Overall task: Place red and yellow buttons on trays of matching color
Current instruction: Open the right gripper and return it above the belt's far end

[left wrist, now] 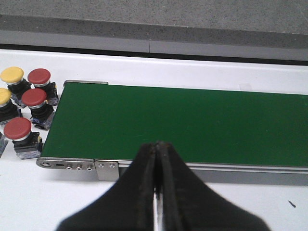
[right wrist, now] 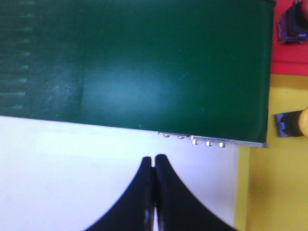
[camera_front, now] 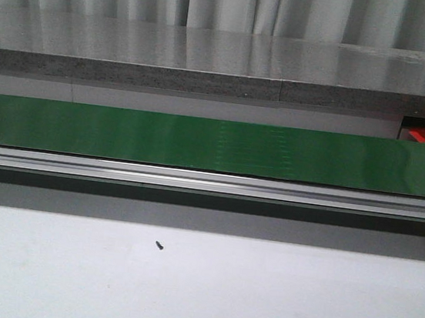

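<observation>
The white table [camera_front: 195, 296] carries a green conveyor belt [camera_front: 214, 145] and, seemingly, a small dark screw [camera_front: 159, 245].

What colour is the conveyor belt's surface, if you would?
Dark green conveyor belt, clearest in the left wrist view.

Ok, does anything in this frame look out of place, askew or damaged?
Only a small dark speck, perhaps a loose screw, lying on the white table in front of the green conveyor belt. The waiting buttons stand upright by the belt's end; both grippers are shut and empty.
</observation>
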Controlling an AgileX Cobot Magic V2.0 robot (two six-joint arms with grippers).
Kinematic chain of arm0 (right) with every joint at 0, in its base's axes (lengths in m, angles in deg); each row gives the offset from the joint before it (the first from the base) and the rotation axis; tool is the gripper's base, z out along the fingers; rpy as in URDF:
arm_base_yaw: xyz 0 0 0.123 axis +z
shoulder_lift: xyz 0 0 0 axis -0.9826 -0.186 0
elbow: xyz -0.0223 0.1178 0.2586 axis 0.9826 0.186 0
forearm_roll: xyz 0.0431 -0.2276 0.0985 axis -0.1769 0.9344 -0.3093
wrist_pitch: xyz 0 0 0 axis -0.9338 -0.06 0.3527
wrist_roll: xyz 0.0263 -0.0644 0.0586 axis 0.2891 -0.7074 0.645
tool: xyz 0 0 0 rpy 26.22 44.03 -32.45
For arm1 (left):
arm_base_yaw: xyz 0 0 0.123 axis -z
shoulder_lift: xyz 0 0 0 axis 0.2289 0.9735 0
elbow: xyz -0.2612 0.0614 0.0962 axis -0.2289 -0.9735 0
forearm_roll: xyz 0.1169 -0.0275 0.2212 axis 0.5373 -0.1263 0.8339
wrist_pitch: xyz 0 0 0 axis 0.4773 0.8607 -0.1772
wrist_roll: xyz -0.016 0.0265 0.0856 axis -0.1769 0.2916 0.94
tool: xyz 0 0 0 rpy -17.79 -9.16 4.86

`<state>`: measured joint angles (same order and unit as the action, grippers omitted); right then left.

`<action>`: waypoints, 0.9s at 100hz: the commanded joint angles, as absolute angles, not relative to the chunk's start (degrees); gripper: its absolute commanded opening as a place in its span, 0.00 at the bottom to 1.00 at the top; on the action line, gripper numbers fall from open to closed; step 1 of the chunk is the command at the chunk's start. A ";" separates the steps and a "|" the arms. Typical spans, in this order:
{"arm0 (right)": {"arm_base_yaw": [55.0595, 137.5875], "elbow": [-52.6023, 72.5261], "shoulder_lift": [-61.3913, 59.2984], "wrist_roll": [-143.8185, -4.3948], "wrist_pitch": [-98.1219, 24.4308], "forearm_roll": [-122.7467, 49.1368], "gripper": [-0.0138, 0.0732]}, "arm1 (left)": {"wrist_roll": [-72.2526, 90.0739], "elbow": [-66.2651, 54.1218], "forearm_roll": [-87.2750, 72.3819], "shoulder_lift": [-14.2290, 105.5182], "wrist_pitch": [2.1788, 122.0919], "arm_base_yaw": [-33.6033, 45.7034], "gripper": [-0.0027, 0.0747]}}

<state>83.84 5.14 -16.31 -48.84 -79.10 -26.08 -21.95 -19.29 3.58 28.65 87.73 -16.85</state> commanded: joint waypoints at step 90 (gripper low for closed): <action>87.15 11.37 -8.29 -48.94 -74.58 -26.04 0.04 | -25.94 -9.57 5.31 45.76 88.98 -42.55 0.32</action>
